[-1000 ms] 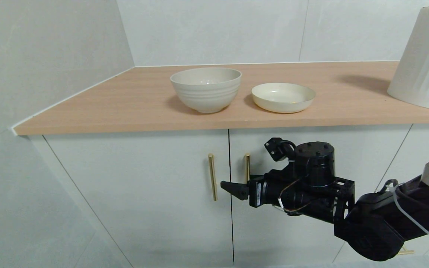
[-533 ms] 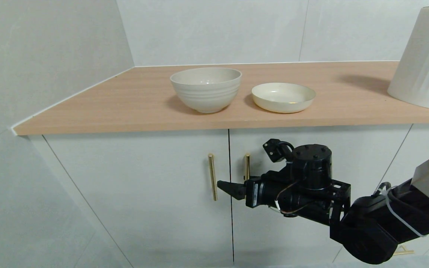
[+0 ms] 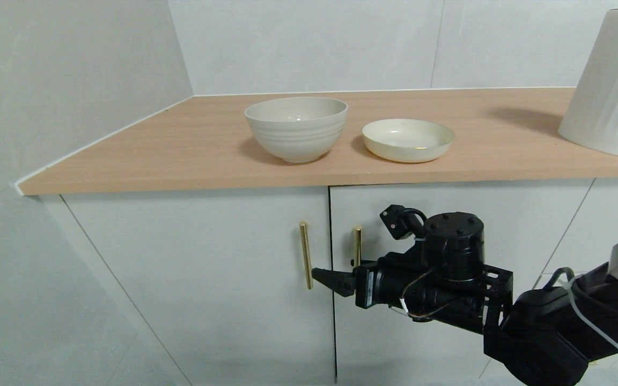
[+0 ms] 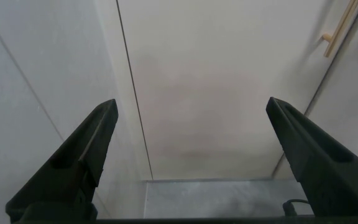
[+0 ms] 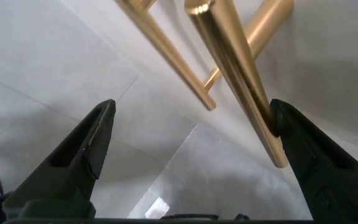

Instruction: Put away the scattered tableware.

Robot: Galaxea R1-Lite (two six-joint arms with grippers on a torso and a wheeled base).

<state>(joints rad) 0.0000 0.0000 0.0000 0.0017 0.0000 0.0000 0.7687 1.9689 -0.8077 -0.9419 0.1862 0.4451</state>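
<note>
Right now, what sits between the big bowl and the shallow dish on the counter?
Nothing. In the head view, only a narrow bare strip of the wooden countertop separates the bowl from the dish; they do not touch.

— What stands on my counter (image 3: 180,150)?
— A tall white ribbed thing (image 3: 617,86) near the counter's right edge, toward the front. I take it for a lampshade, though my head view cuts off its far side.
— And around the counter?
— My pale tiled wall (image 3: 309,43) runs along the back edge and the left edge and meets at the back left corner.
</note>
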